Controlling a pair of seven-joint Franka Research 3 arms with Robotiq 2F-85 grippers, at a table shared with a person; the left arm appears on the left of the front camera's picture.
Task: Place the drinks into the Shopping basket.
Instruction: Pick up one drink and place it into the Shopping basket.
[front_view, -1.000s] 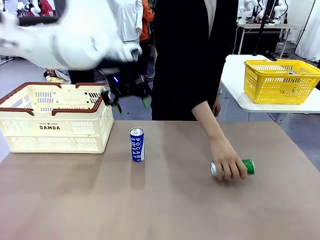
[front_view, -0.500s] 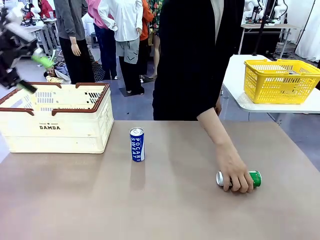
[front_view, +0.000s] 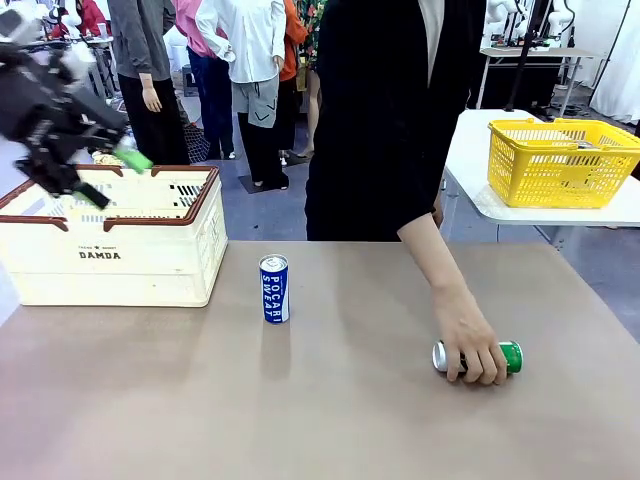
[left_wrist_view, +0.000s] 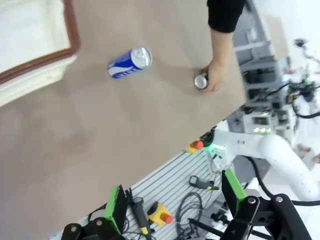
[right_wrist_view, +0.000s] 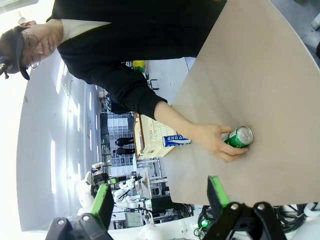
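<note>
A blue-and-white drink can stands upright mid-table, right of the cream Shopping basket with its brown rim. A green can lies on its side at the right, under a person's hand. My left gripper hovers open and empty above the basket's left part. From the left wrist, the open gripper looks down on the blue can, the green can and the basket rim. My right gripper is open and empty, well back from the green can and the hand.
A yellow mesh basket sits on a white side table at the back right. The person stands at the far edge, arm reaching over the table's right half. People stand beyond the table. Bare tabletop lies between the cans and along the near edge.
My left arm swung from above the table's middle out to the far left, then back a little over the basket. The person's hand pushed the green can slightly right and nearer.
</note>
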